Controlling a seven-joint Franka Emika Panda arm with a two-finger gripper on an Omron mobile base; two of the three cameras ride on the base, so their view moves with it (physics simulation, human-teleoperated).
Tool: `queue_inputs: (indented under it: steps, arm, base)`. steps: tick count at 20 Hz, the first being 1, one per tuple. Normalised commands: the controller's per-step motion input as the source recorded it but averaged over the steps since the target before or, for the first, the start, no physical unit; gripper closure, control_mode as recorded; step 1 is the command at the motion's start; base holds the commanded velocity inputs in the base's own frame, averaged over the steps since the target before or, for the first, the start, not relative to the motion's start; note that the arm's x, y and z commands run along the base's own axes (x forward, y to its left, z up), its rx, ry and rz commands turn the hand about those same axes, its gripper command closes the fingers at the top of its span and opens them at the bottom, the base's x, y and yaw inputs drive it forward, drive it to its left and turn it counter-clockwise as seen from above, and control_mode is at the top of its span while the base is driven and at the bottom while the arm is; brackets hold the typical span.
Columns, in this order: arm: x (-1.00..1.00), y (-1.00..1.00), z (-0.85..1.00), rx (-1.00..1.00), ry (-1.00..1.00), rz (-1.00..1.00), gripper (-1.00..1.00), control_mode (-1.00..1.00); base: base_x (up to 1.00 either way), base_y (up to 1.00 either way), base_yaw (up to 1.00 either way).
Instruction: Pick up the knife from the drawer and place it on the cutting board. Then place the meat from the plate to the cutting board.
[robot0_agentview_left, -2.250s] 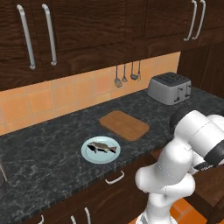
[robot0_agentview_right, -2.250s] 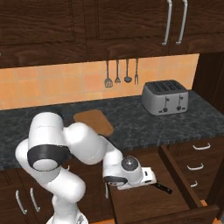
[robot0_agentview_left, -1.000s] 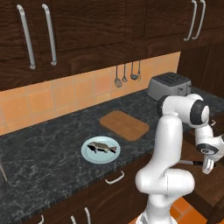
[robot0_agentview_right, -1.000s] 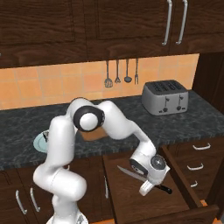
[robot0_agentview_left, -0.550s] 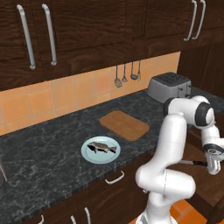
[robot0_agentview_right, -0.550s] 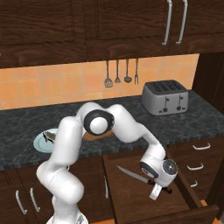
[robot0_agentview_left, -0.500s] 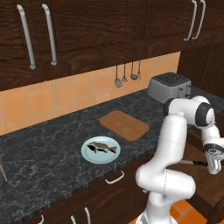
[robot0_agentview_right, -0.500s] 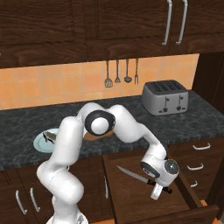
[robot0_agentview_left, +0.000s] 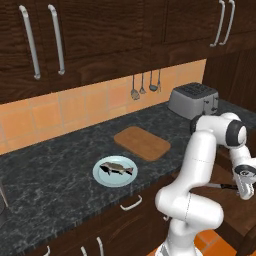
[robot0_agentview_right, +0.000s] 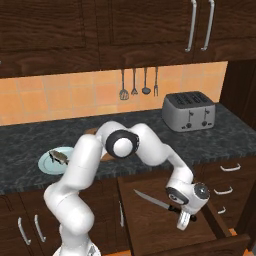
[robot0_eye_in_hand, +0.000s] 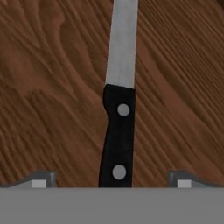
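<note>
Swinging out from its folded pose beside the cabinets, the arm has reached down into the open drawer (robot0_agentview_right: 150, 220) over the past two seconds, and in the last half second the gripper (robot0_agentview_right: 184, 220) has barely shifted, settling low over the knife (robot0_agentview_right: 155, 202). The knife lies flat on the drawer's lighter wooden floor, blade pointing toward the back left corner, black handle toward the gripper. In the hand view the handle (robot0_eye_in_hand: 116, 140) runs straight up the middle, with one fingertip (robot0_eye_in_hand: 38, 180) rising on each side, well apart from it and from each other: the fingers are spread open and hold nothing.

The step in hand is the grasp. The alignment looks good, since the handle sits centred between the fingers and the closing line crosses its narrow width. The hand should probably go straight down without twisting until the tips nearly reach the wood, then close on the handle between its two rivets, not on the blade. A slim knife lying flat gives little to grip, so closing too high risks sliding off.

Up on the tabletop (robot0_agentview_left: 60, 170) the cutting board (robot0_agentview_left: 142, 143) lies bare, and the meat (robot0_agentview_left: 117, 168) rests on the plate (robot0_agentview_left: 101, 177) just beside it.
</note>
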Motion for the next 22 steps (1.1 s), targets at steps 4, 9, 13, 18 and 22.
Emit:
queue_inputs:
  steps: [4, 9, 13, 18, 22]
  arm:
    - [0.07, 0.1, -0.31, -0.06, 0.12, 0.0, -1.0, -1.0]
    - [0.19, 0.11, -0.21, -0.04, 0.12, 0.0, -1.0, -1.0]
    - [0.23, 0.03, -0.27, 0.0, 0.07, 0.01, -1.0, -1.0]
    - [0.11, 0.0, -0.33, 0.0, 0.05, 0.07, -1.0, -1.0]
    - [0.0, 0.0, -0.4, 0.0, 0.06, 0.08, -1.0, -1.0]
  base:
    - [0.0, 0.0, 0.0]
    - [0.0, 0.0, 0.0]
    - [0.0, 0.0, 0.0]
    - [0.0, 0.0, 0.0]
    - [0.0, 0.0, 0.0]
